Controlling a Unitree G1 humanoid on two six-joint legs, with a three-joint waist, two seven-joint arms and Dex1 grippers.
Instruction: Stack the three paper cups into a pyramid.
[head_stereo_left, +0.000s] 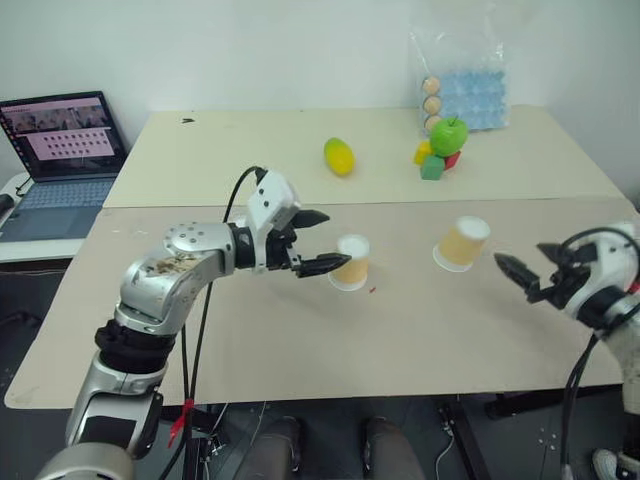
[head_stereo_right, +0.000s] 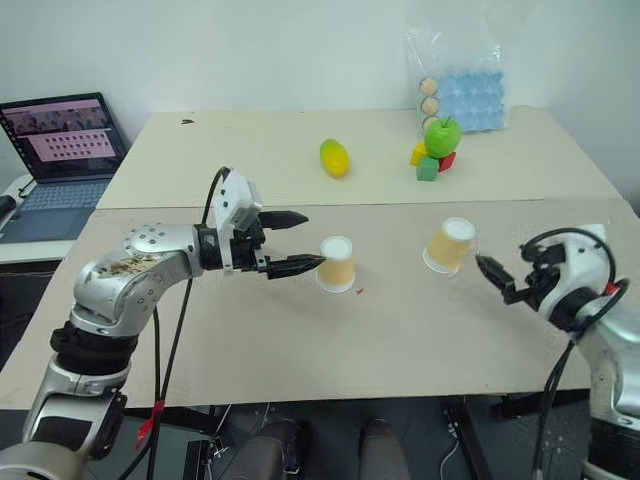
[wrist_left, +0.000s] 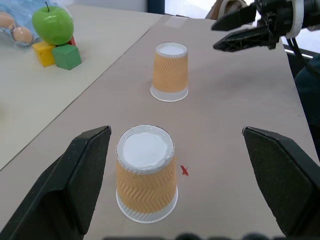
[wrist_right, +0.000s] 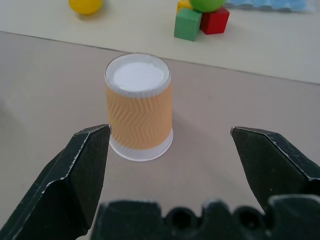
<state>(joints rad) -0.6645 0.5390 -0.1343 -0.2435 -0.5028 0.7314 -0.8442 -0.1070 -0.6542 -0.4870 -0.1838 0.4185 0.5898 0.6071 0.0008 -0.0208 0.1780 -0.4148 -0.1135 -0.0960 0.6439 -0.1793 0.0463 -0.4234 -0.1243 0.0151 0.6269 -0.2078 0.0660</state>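
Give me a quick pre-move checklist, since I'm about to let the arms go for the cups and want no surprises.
1. Left gripper open: ok.
2. Right gripper open: ok.
3. Near cup upside down, standing free between the left fingers, apart from both: ok.
4. Far cup upside down, lined up ahead of the right gripper, not yet between its fingers: ok.
5. Third cup located: not ok; two cups are in sight.
6. Mango, apple and blocks well behind the cups on the table: ok.
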